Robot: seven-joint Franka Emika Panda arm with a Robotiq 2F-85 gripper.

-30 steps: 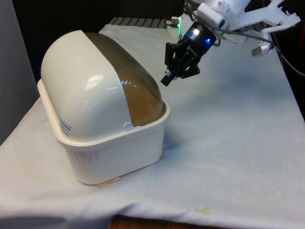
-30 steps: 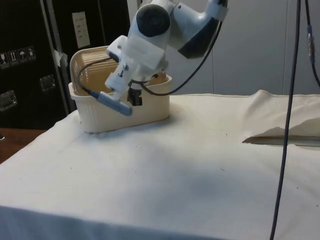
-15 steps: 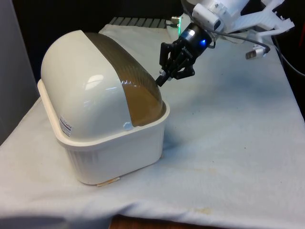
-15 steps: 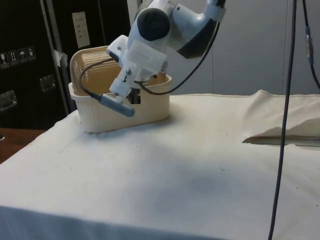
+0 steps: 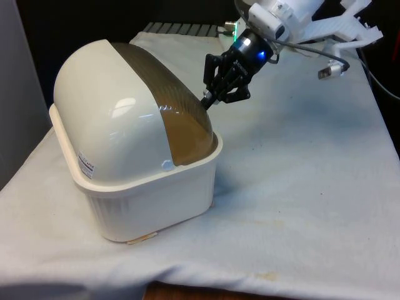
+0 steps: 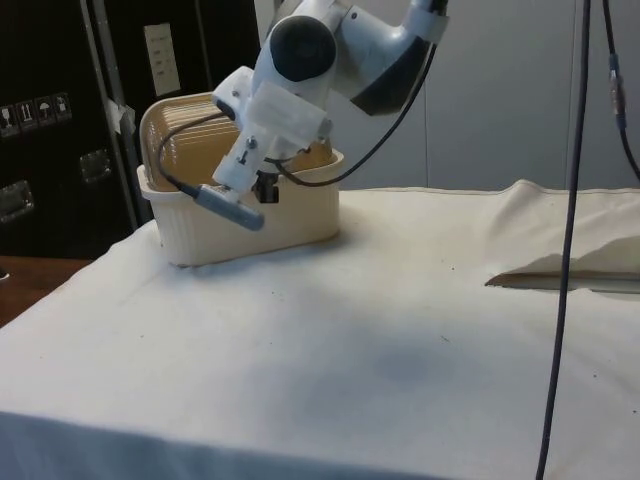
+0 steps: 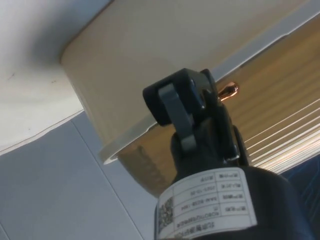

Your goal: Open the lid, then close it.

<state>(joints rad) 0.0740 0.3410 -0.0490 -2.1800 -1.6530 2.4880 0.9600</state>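
A cream bread box (image 5: 156,194) with a rounded brown see-through roll lid (image 5: 172,109) stands at the front view's left; the lid is down over the rim. My black gripper (image 5: 207,99) is shut, and its tip is right at the lid's curved surface, just above the rim. From the side, the gripper (image 6: 265,190) hangs in front of the box (image 6: 205,235), whose ribbed lid (image 6: 170,135) rises behind the arm. The wrist view has the closed fingers (image 7: 172,105) against the box's rim (image 7: 130,60), with the ribbed lid (image 7: 285,95) and a small copper knob (image 7: 227,91) just past them.
White cloth (image 5: 300,187) covers the table, with open room at the front view's right. A raised fold in the cloth (image 6: 560,275) lies at the side view's right. The wrist camera, with its cable plugged in, is fixed to the wrist beside the box.
The gripper has moved slightly towards the front view's left, from clear of the box to the lid's surface. The box and lid have not moved.
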